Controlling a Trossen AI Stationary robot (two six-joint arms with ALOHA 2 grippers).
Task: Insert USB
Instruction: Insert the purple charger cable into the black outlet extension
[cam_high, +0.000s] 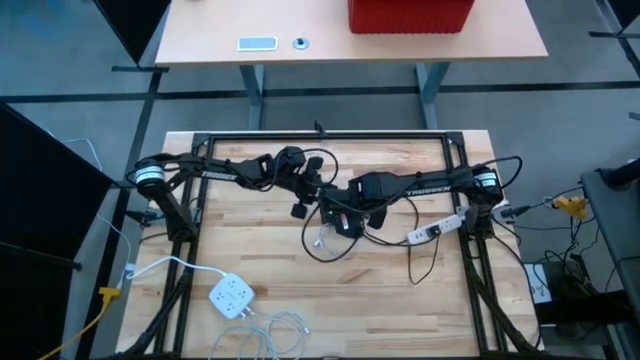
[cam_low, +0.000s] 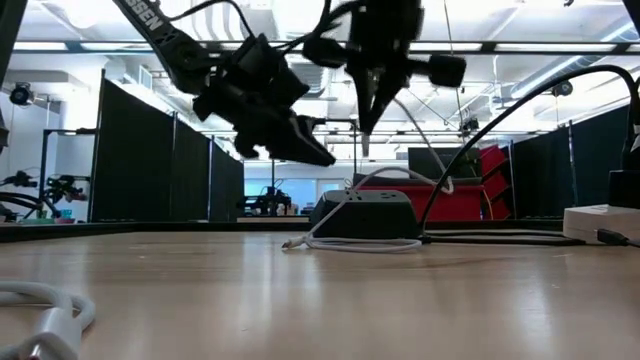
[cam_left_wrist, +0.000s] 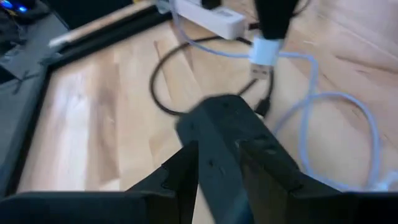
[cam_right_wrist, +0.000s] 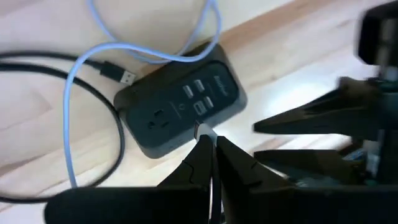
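Jaws on the left gripper (cam_high: 300, 208), centre-left of the high view, stand spread and empty just beside the black power hub (cam_right_wrist: 180, 109). At frame centre, the right gripper (cam_right_wrist: 208, 142) pinches the white USB plug (cam_left_wrist: 266, 53) directly above the hub's USB ports (cam_right_wrist: 198, 94). The hub lies loose on the desk (cam_high: 400, 290); a tilted plug could snag the port edge and shove it aside, I judge.

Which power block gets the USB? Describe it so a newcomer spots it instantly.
On the wooden table, look at the middle, under the two arms where the right pincer holds a white USB plug. The target is the dark power block. Unlike the white power strip and the white square adapter, it is black.
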